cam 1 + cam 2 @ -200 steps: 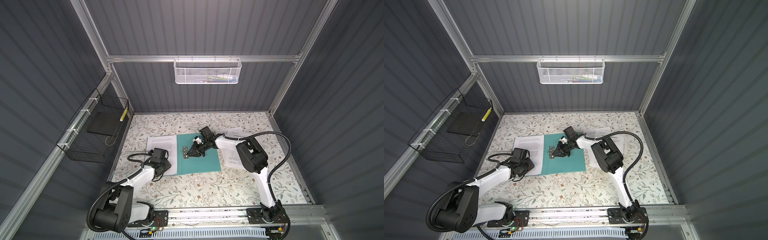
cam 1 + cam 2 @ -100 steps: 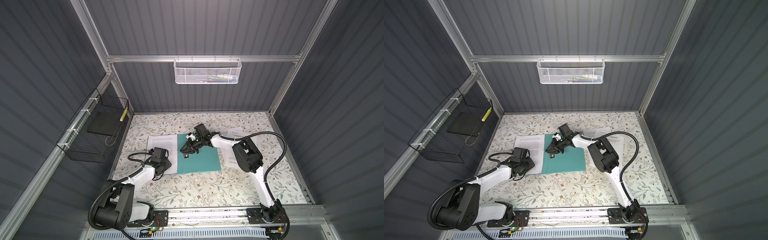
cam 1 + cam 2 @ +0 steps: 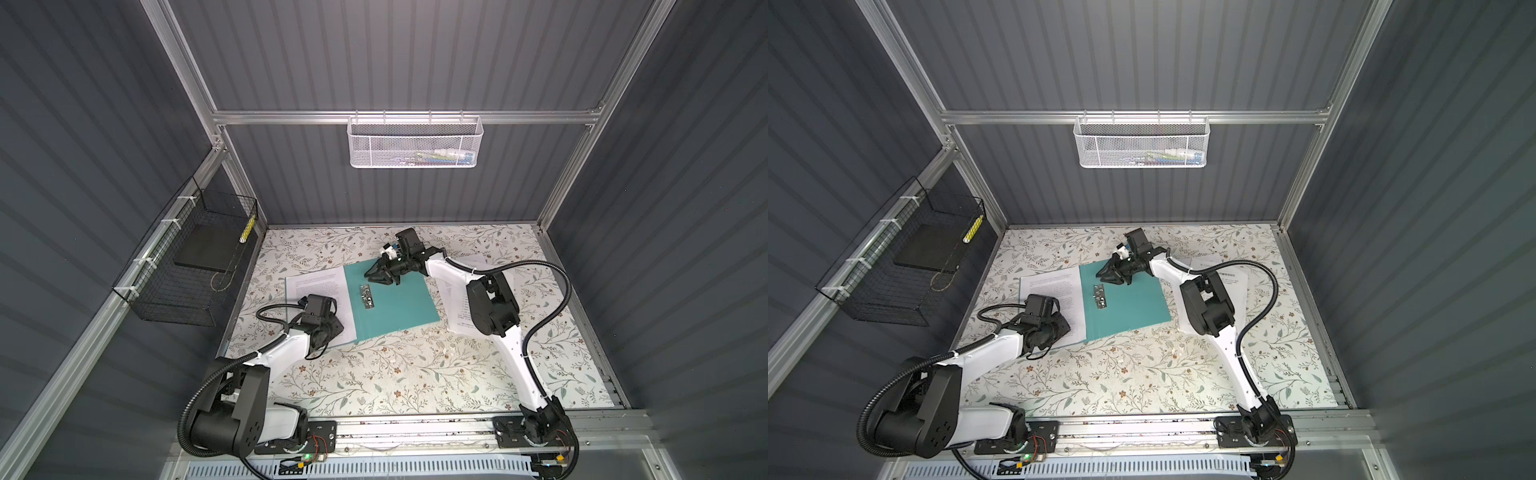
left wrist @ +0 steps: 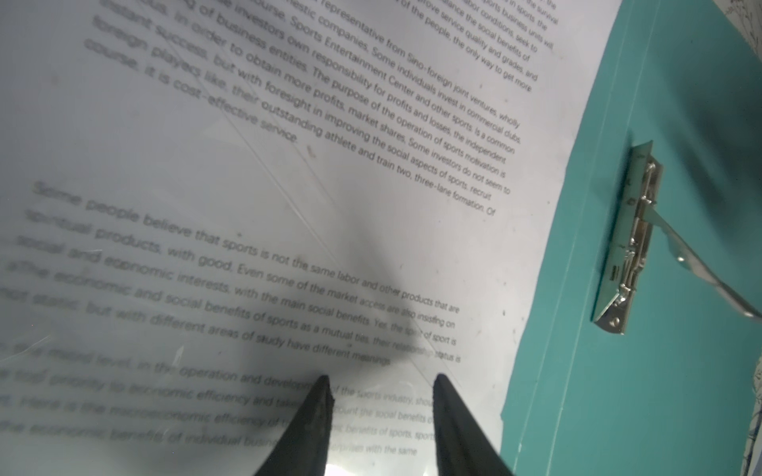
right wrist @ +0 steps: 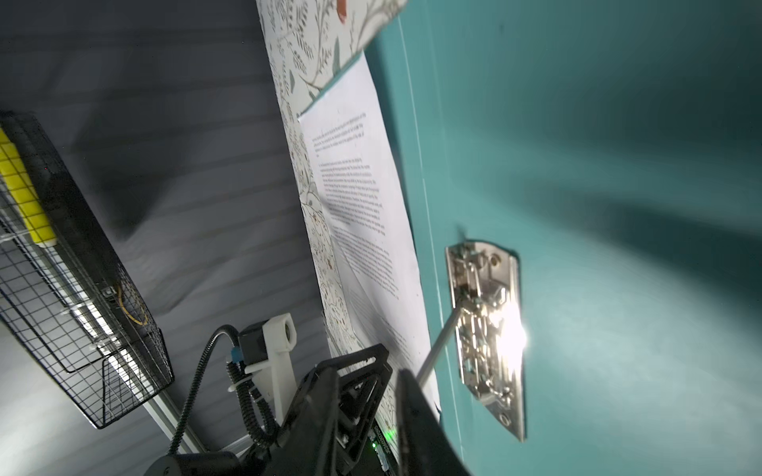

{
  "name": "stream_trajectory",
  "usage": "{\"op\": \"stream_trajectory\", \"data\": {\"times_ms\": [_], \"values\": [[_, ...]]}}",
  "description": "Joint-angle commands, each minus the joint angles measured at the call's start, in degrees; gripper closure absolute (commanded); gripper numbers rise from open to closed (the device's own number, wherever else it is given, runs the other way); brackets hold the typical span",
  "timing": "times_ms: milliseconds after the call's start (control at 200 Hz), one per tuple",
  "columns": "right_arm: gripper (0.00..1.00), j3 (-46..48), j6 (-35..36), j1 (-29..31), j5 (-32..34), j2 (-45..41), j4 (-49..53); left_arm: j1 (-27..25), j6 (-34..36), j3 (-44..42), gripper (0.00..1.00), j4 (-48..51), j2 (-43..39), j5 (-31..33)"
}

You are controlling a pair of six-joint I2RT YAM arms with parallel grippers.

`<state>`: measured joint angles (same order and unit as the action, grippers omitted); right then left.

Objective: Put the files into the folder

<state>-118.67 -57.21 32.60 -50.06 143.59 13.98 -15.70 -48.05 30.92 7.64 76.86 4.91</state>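
**Task items.** The folder lies open and flat at the middle of the floral tabletop, inner face up. Its spine runs from the near edge toward the back wall, with the far end leaning slightly left. The silver clip bar sits on the teal panel close to the spine, with its long axis parallel to the spine. In both wrist views its thin lever stands raised off the panel.

One printed sheet lies flat just left of the spine, aligned with the folder, its text lines running across the short way. On the right, further sheets lie just beside the folder, lengthwise near-to-far, and are largely hidden under the right arm.

**Left tool**. It is over the near part of the printed sheet and points toward the folder. The jaws are partly apart with nothing between them. Whether the tips touch the paper cannot be told.

**Right tool**. It is low over the far left corner of the teal panel, just beyond the far end of the clip bar. The jaws are separated by a narrow gap. The lever's free end meets the tip of one finger and lies outside the gap, so nothing is gripped.

**Surroundings.** A black wire basket on the left wall holds a dark slab. A white mesh basket hangs from the back rail.
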Motion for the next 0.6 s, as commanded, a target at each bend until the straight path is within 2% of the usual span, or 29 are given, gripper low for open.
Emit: {"op": "stream_trajectory", "data": {"times_ms": [0, 100, 235, 470, 595], "values": [[0.65, -4.2, -0.7, -0.7, 0.2, 2.7, 2.1, -0.1, 1.7, -1.5, 0.59, 4.6, 2.7, -1.7], [0.65, -7.2, -1.2, -1.2, 0.0, 4.0, 2.8, -0.1, 2.9, -0.6, 0.59, 5.3, 3.2, -1.7], [0.68, -5.8, 0.0, -1.3, 0.7, 2.8, 4.9, -0.1, 4.3, 0.8, 0.59, 6.2, 4.1, -1.7], [0.88, 11.9, 1.4, 1.3, 1.4, -5.7, 1.4, -0.1, 4.8, 0.7, 0.59, 5.0, 4.4, -2.7], [0.99, 16.9, 0.7, 3.4, 0.6, -7.1, -1.2, -0.1, 4.8, 0.2, 0.59, 4.2, 4.3, -3.0]]}}
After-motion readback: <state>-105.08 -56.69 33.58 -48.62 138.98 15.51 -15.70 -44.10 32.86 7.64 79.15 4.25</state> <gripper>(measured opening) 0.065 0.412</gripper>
